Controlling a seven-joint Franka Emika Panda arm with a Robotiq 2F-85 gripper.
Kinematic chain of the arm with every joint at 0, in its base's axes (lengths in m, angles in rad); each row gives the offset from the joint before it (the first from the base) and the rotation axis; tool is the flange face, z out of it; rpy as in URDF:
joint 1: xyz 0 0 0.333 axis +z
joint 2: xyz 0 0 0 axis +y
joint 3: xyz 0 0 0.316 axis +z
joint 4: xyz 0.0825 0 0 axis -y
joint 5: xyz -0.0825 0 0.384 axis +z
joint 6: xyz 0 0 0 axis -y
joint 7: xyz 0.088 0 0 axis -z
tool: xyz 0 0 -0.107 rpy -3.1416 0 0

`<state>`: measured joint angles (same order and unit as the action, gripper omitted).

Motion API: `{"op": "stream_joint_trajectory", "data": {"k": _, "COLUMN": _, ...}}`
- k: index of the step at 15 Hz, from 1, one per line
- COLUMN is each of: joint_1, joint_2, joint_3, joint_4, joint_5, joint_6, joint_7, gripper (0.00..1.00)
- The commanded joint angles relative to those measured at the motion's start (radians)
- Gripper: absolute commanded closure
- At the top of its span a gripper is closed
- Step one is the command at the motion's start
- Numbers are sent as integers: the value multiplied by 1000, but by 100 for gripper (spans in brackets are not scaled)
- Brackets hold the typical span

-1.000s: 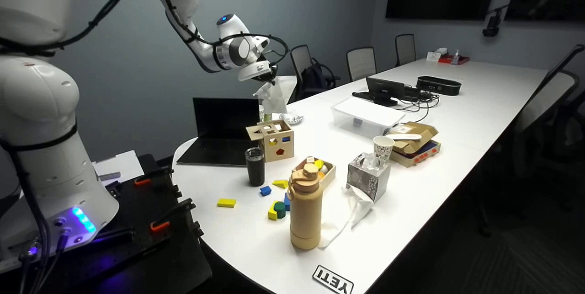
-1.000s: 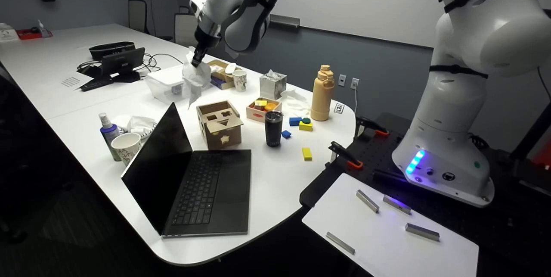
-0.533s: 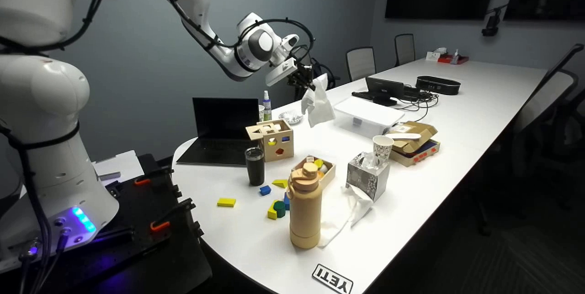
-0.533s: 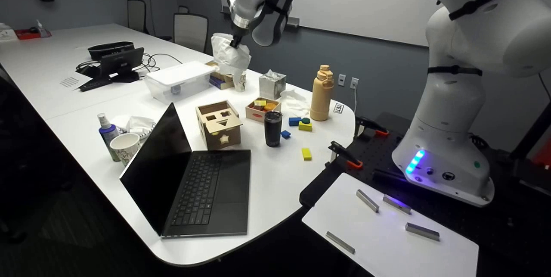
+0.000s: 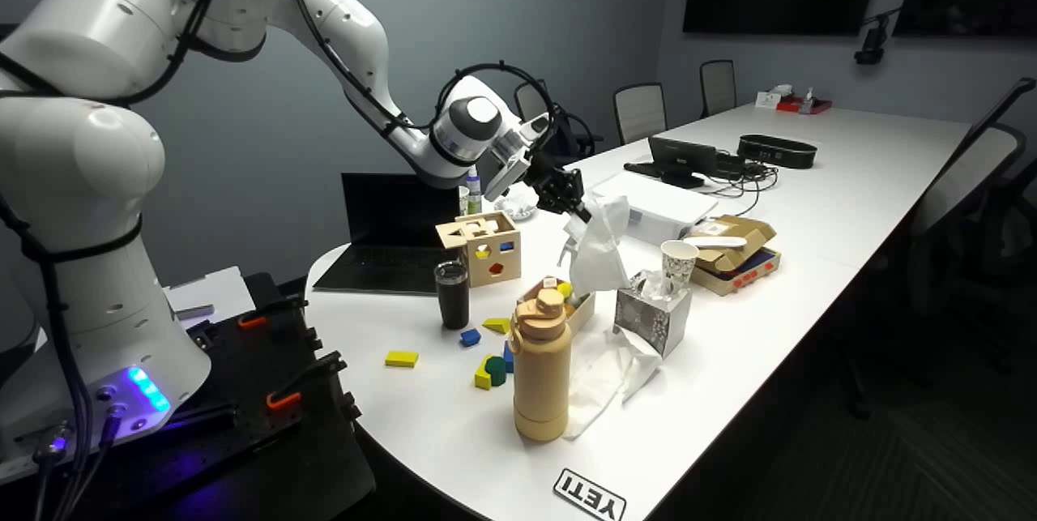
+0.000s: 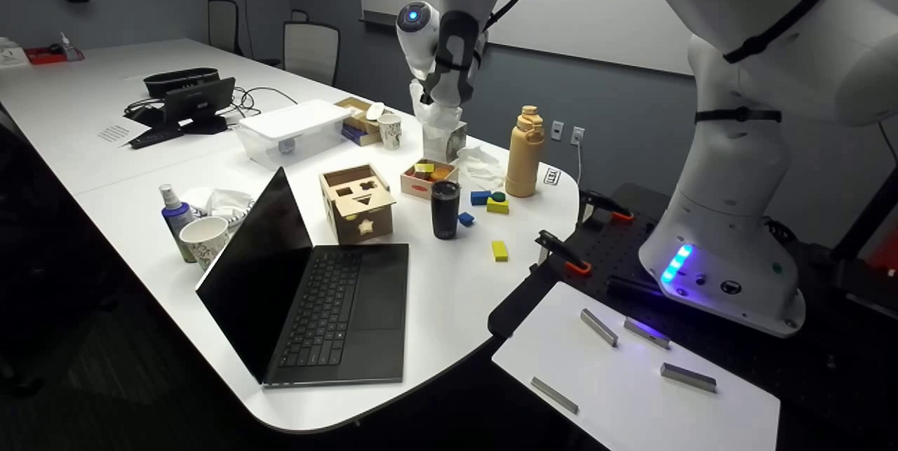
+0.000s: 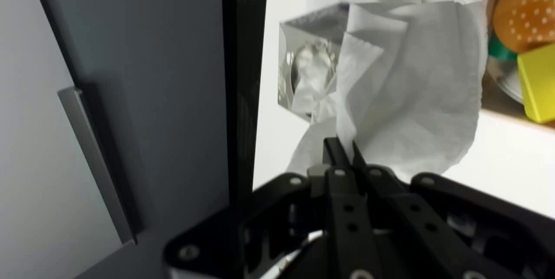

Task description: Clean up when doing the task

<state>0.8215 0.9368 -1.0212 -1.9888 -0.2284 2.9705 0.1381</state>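
My gripper (image 5: pixel 585 215) is shut on a crumpled white tissue (image 5: pixel 599 254), which hangs from the fingertips. In the wrist view the closed fingers (image 7: pixel 346 151) pinch a fold of the tissue (image 7: pixel 416 92). The held tissue hangs above the table, just beside and partly over the grey patterned tissue box (image 5: pixel 648 320) in the views. The tissue box also shows in the wrist view (image 7: pixel 321 23), with a tissue sticking out of its opening. Another used tissue (image 5: pixel 603 375) lies spread on the table in front of the box. A crumpled tissue (image 6: pixel 228 204) sits on a plate beside the laptop.
Near the tissue box stand a tan bottle (image 5: pixel 541 375), a block tray (image 6: pixel 417 186) and a paper cup (image 6: pixel 390 132). A black tumbler (image 5: pixel 452 294), a wooden shape box (image 5: pixel 496 258), loose blocks (image 5: pixel 401 359), a laptop (image 6: pixel 337 311) and a lidded plastic bin (image 6: pixel 295 132) are also around.
My gripper has carried the tissue away from the plate side, past the plastic bin, and lower to beside the tissue box. The objects on the table have not moved.
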Motion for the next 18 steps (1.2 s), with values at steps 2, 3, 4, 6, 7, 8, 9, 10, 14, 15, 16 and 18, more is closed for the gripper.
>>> {"op": "stream_joint_trajectory", "data": {"k": 2, "joint_1": -15, "joint_2": 114, "joint_3": -8, "joint_4": 62, "joint_5": -4, "joint_6": -238, "joint_7": 98, "gripper": 100}}
{"op": "stream_joint_trajectory", "data": {"k": 3, "joint_1": -30, "joint_2": 123, "joint_3": 4, "joint_4": 77, "joint_5": -11, "joint_6": -304, "joint_7": 112, "gripper": 100}}
{"op": "stream_joint_trajectory", "data": {"k": 4, "joint_1": -45, "joint_2": 130, "joint_3": 15, "joint_4": 94, "joint_5": -19, "joint_6": -371, "joint_7": 124, "gripper": 100}}
{"op": "stream_joint_trajectory", "data": {"k": 6, "joint_1": -86, "joint_2": 135, "joint_3": 48, "joint_4": 128, "joint_5": -35, "joint_6": -466, "joint_7": 144, "gripper": 100}}
{"op": "stream_joint_trajectory", "data": {"k": 7, "joint_1": -108, "joint_2": 141, "joint_3": 64, "joint_4": 149, "joint_5": -44, "joint_6": -508, "joint_7": 155, "gripper": 100}}
{"op": "stream_joint_trajectory", "data": {"k": 8, "joint_1": -133, "joint_2": 144, "joint_3": 84, "joint_4": 172, "joint_5": -53, "joint_6": -543, "joint_7": 166, "gripper": 100}}
{"op": "stream_joint_trajectory", "data": {"k": 9, "joint_1": -154, "joint_2": 145, "joint_3": 102, "joint_4": 191, "joint_5": -66, "joint_6": -572, "joint_7": 184, "gripper": 100}}
{"op": "stream_joint_trajectory", "data": {"k": 10, "joint_1": -181, "joint_2": 142, "joint_3": 126, "joint_4": 214, "joint_5": -76, "joint_6": -599, "joint_7": 199, "gripper": 80}}
{"op": "stream_joint_trajectory", "data": {"k": 14, "joint_1": -258, "joint_2": 123, "joint_3": 204, "joint_4": 284, "joint_5": -139, "joint_6": -678, "joint_7": 245, "gripper": 51}}
{"op": "stream_joint_trajectory", "data": {"k": 15, "joint_1": -269, "joint_2": 111, "joint_3": 220, "joint_4": 295, "joint_5": -157, "joint_6": -687, "joint_7": 256, "gripper": 45}}
{"op": "stream_joint_trajectory", "data": {"k": 16, "joint_1": -279, "joint_2": 100, "joint_3": 237, "joint_4": 306, "joint_5": -171, "joint_6": -694, "joint_7": 266, "gripper": 36}}
{"op": "stream_joint_trajectory", "data": {"k": 18, "joint_1": -289, "joint_2": 52, "joint_3": 290, "joint_4": 324, "joint_5": -186, "joint_6": -714, "joint_7": 237, "gripper": 20}}
